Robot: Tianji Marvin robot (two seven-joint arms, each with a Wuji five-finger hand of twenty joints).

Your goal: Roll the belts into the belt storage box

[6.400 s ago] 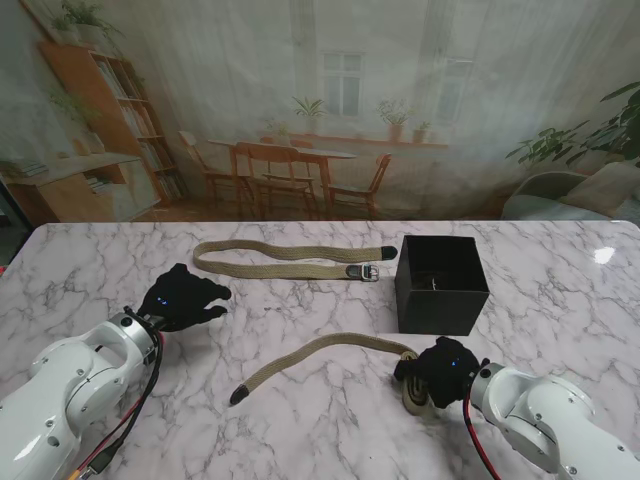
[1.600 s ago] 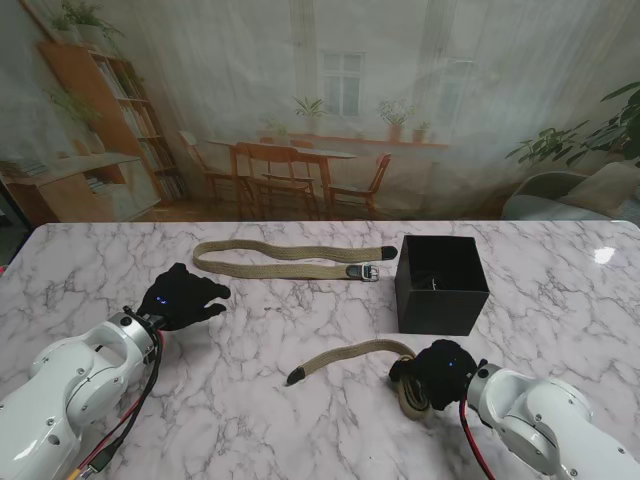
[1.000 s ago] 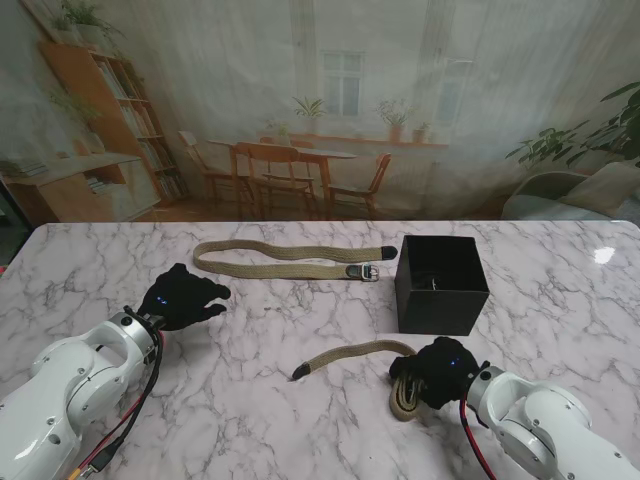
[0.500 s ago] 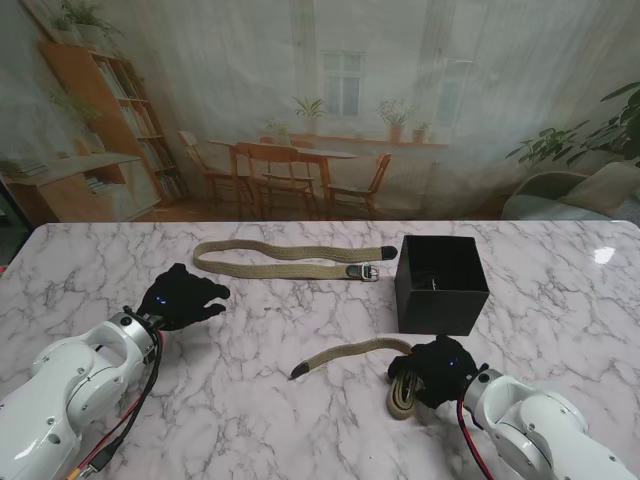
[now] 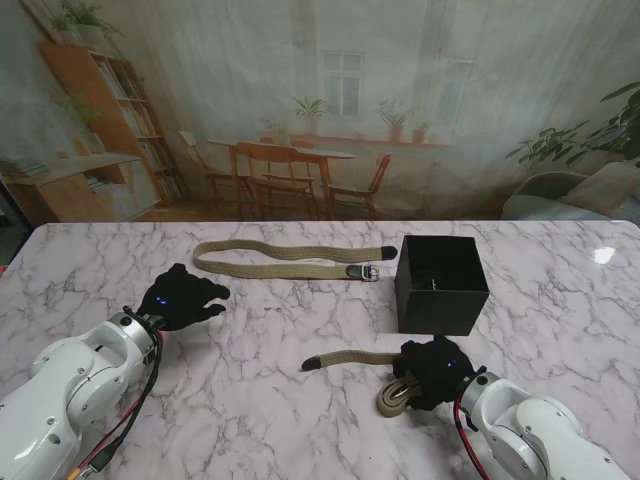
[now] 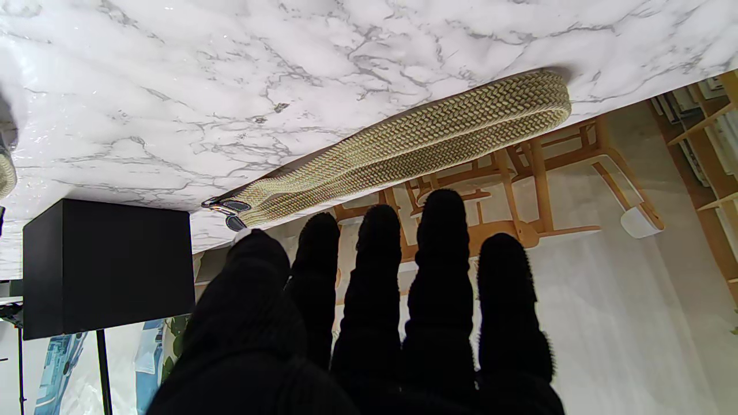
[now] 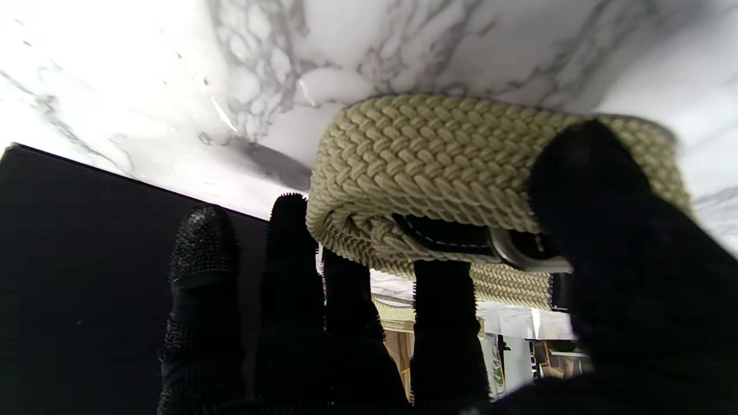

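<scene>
A khaki woven belt lies near me, its dark tip pointing left. Its other end is wound into a coil under my right hand. In the right wrist view the thumb presses the coil and the buckle from one side while the other fingers close from the opposite side. A second belt lies flat farther away, its buckle beside the black storage box. My left hand hovers open at the left, its fingers short of that belt.
The black box stands just beyond my right hand, its top open. The marble table's far edge runs just behind the second belt. The box also shows in the left wrist view.
The loose tail of the near belt has grown shorter, its dark tip sliding right toward the coil. The coil has thickened and shifted left of my right hand. The left arm stayed still.
</scene>
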